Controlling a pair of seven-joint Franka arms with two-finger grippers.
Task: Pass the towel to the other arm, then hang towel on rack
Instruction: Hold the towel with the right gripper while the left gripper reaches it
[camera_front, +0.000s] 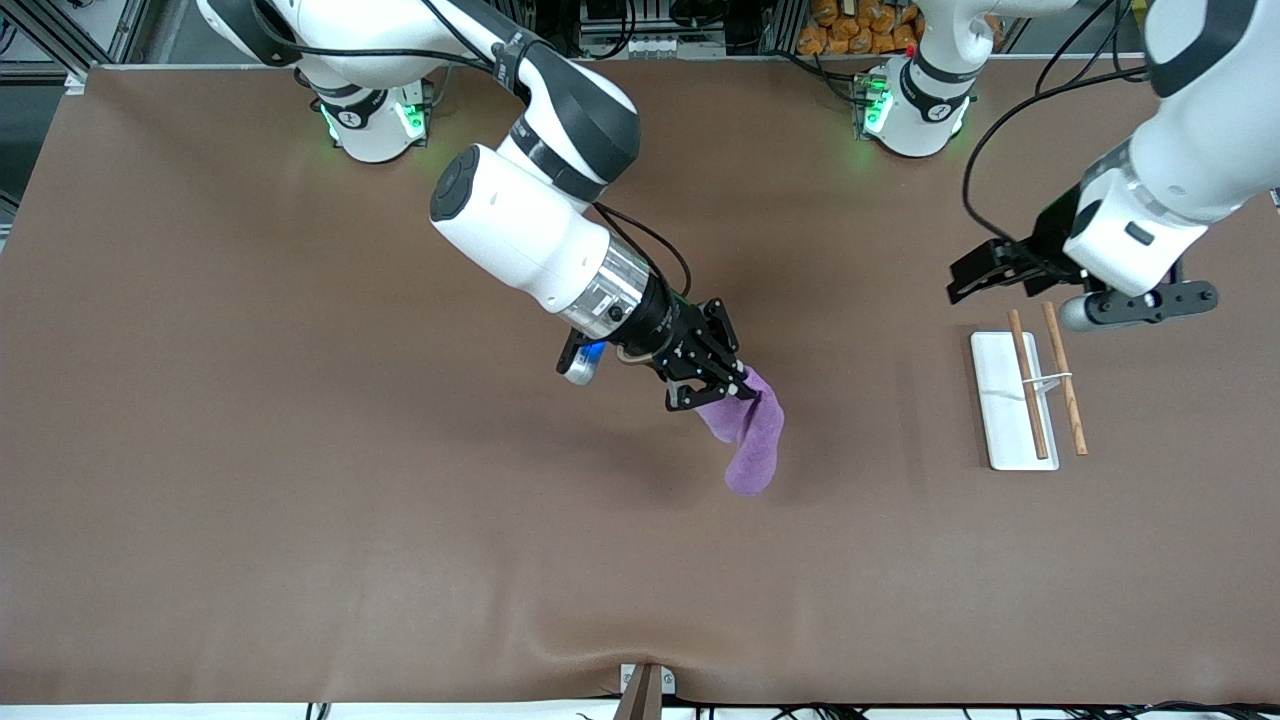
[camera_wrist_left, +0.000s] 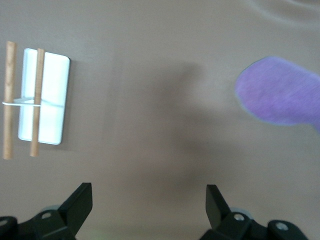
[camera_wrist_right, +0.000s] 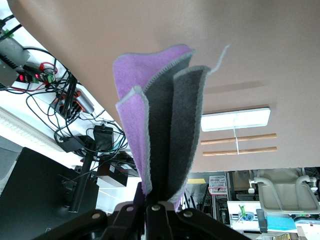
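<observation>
Brown desk (camera_front: 300, 450): right gripper (camera_front: 722, 385) pinches the purple towel (camera_front: 752, 445) aloft for handover, while left gripper (camera_front: 985, 275) moves spread wide above the rack (camera_front: 1012, 400).

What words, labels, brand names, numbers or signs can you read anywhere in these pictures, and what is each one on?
No readable text anywhere.
Small dark marks on the two white arm bases are too small to read.
The purple cloth towel, the white rack with wooden rods and the brown table cover carry no print.
Background boxes in the right wrist view are too blurred to read.
</observation>
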